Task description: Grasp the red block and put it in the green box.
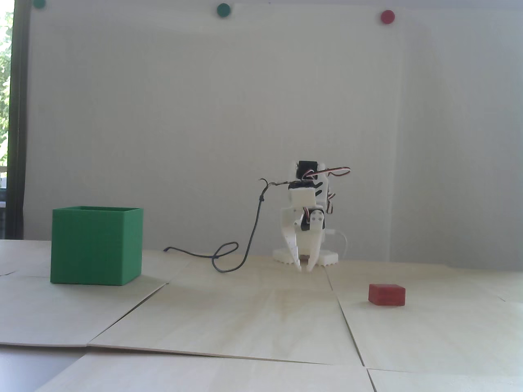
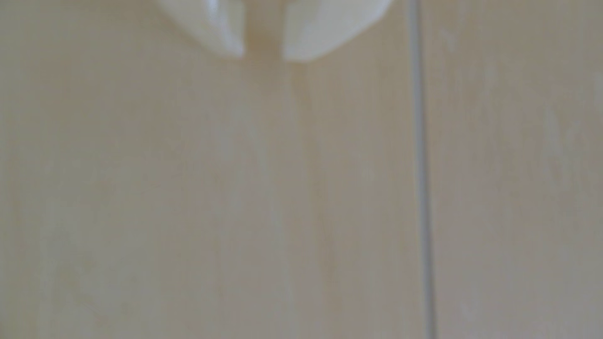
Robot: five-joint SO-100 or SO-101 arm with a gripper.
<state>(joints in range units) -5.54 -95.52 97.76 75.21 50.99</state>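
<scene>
Pale wooden panels cover the bench [image 1: 253,322], with thin seams running between them; one seam shows as a grey line in the blurred wrist view. Behind the bench rises a plain white wall [image 1: 204,122] carrying two green dots [image 1: 223,10] and a red dot [image 1: 387,16] near its top edge.

On the left in the fixed view stands the green box [image 1: 96,245], upright on the bench, its top open and its inside hidden from this low angle. The white arm [image 1: 307,216] sits folded at the back of the bench, right of centre, with its pincer [image 1: 305,267] pointing down just above the surface. The two tips stand a narrow way apart with nothing between them; the wrist view shows the same small gap [image 2: 263,55] over bare wood.

A dark cable [image 1: 249,241] hangs from the arm's upper part and loops on the bench between the arm and the box.

Smallest is the red block [image 1: 387,294], lying flat on the bench at the right, nearer the camera than the arm and well apart from the box. Open bench lies between pincer and block.
</scene>
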